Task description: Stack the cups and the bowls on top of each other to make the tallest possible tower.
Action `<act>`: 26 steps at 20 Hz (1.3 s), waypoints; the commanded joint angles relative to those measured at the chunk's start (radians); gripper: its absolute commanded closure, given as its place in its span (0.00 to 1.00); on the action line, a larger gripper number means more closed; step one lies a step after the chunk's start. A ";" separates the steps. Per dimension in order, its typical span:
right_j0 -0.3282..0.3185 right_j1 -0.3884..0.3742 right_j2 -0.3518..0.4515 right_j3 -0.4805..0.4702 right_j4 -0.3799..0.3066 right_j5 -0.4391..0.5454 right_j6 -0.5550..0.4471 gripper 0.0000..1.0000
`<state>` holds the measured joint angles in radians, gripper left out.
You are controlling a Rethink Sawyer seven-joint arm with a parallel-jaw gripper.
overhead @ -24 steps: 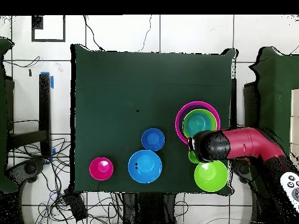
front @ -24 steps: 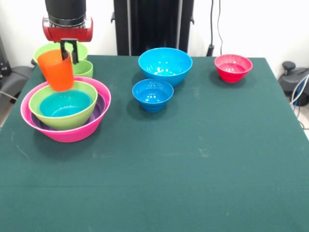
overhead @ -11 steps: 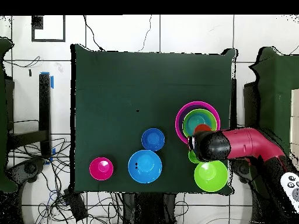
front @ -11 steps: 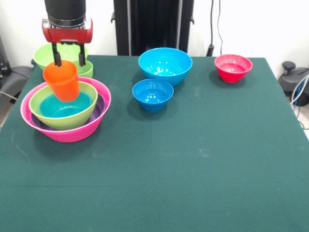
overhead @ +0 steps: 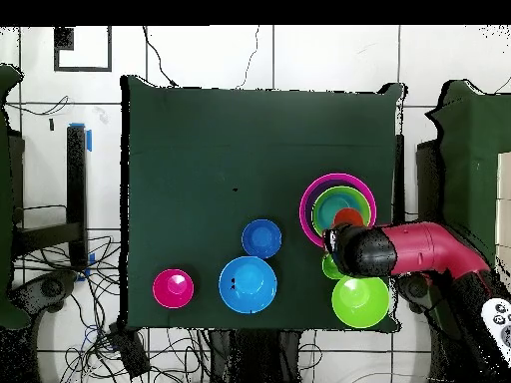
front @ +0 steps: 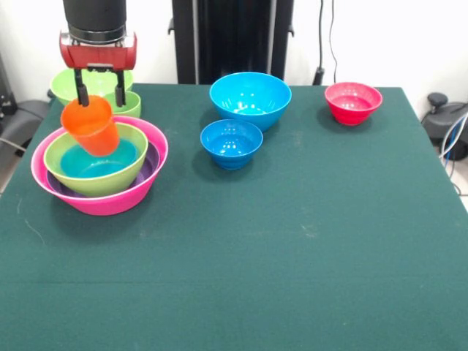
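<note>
Bench: dark green cloth-covered bench (front: 292, 241), carrying all items below.
Tower: wide glossy pink plastic bowl (front: 139, 196) as base; purple bowl (front: 151, 164) nested in it; lime green bowl (front: 62, 172) inside that; teal-blue bowl (front: 91, 164) innermost.
Cup, orange: smooth orange plastic tumbler (front: 90, 126), tilted, lower end inside the teal-blue bowl, leaning at the stack's far rim; partly visible from overhead (overhead: 347, 216).
End effector: black two-fingered end effector (front: 100, 93) on a red and black arm, fingers spread apart at the tumbler's rim, gripping nothing.
Cup, light green: small light green tumbler (front: 130, 103), behind the stack.
Bowl, lime green: second lime green bowl (front: 62, 80), at the far corner.
Bowls, blue: large blue bowl (front: 250, 99); small blue bowl (front: 231, 142) just in front of it.
Bowl, red: small red bowl (front: 353, 102), well apart at the opposite far side.
</note>
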<state>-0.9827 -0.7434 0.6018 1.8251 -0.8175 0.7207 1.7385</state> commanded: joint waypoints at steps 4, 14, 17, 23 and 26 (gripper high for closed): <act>0.037 0.041 -0.055 0.024 -0.084 -0.045 -0.056 0.00; 0.036 0.038 -0.061 0.030 -0.078 -0.054 -0.064 0.00; 0.037 0.041 -0.064 0.032 -0.081 -0.063 -0.060 0.00; 0.021 0.051 -0.047 0.036 -0.073 -0.082 -0.077 1.00; 0.027 0.049 -0.053 0.042 -0.063 -0.074 -0.062 1.00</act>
<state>-0.9830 -0.7425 0.5678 1.8265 -0.8175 0.7118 1.7385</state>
